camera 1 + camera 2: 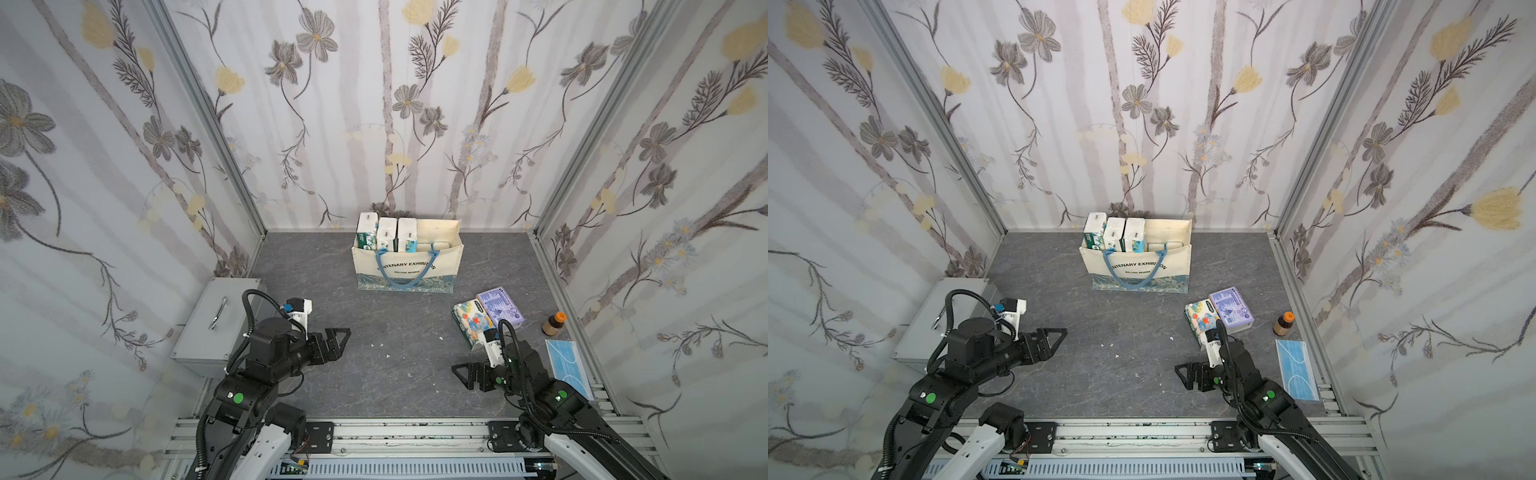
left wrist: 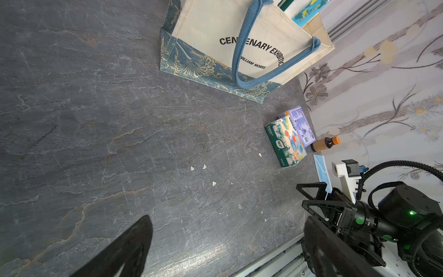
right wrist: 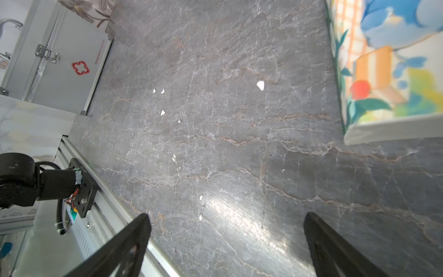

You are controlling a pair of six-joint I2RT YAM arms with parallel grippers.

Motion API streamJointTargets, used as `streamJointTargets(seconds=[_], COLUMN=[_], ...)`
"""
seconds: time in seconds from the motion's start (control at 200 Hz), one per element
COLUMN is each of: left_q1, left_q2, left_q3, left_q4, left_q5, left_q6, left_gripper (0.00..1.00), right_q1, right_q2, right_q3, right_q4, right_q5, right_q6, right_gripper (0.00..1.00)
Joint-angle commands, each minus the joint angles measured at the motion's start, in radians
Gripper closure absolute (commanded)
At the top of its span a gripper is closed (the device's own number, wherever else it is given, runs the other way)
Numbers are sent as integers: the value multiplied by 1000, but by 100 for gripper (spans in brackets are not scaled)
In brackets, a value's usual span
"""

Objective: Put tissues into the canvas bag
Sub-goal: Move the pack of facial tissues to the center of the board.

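A robot-lab test booth: aluminium frame posts [image 1: 206,112], floral wallpaper panels [image 1: 374,124], slate-look tabletop [image 1: 395,332], arms [image 1: 270,357] bolted to a rail [image 1: 415,434].

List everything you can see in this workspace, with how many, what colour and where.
canvas bag: one, cream with blue handles, standing at the back centre of the table.
tissue packs in the bag: three standing, white with green and blue print, at its left end; paler shapes beside them are unclear.
tissue packs on the table: two, one cartoon-printed white, one lavender, lying touching, front right of the bag.
bottle: one, brown with orange cap, by the right wall.
mask packet: one, light blue, flat at the right edge.
metal case: one, silver, left edge.
scraps: several, white, mid-table.
table: one, dark grey marbled.
left gripper: one, black, fingers open, empty.
right gripper: one, black, fingers open, empty.
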Motion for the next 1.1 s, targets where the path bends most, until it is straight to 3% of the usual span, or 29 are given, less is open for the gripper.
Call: streamJointTargets(seconds=[0.0,0.18,0.36,0.625,0.71,0.779,0.844,0.969,1.094], left_q1=[0,0,1,2,-11,-55,-139,-353,-444], left_q2=[-9,-29,-8,40,47,62,123,349,595], left_q3=[2,-2,1,-3,-61,-178,-252,-242,-197], left_q4=[35,37,32,53,193,422,602,754,898], left_q5=[1,-16,-26,-21,20,36,-27,-208,-239], left_q6=[7,6,5,-10,-89,-202,-242,-156,-87], left_gripper=[0,0,0,0,0,0,0,0,0], right_q1=[11,16,15,-12,-85,-191,-286,-396,-421], right_q2=[6,-82,-30,26,51,126,214,316,383], right_q3=[13,-1,21,122,184,250,322,390,415], right_q4=[34,33,23,-133,-162,-181,-207,-206,-146], right_q5=[-22,-68,-95,117,111,31,-41,-90,-101], right_q6=[-22,-27,-8,74,77,33,-7,-77,-93], right_gripper=[1,1,1,2,2,2,2,1,1])
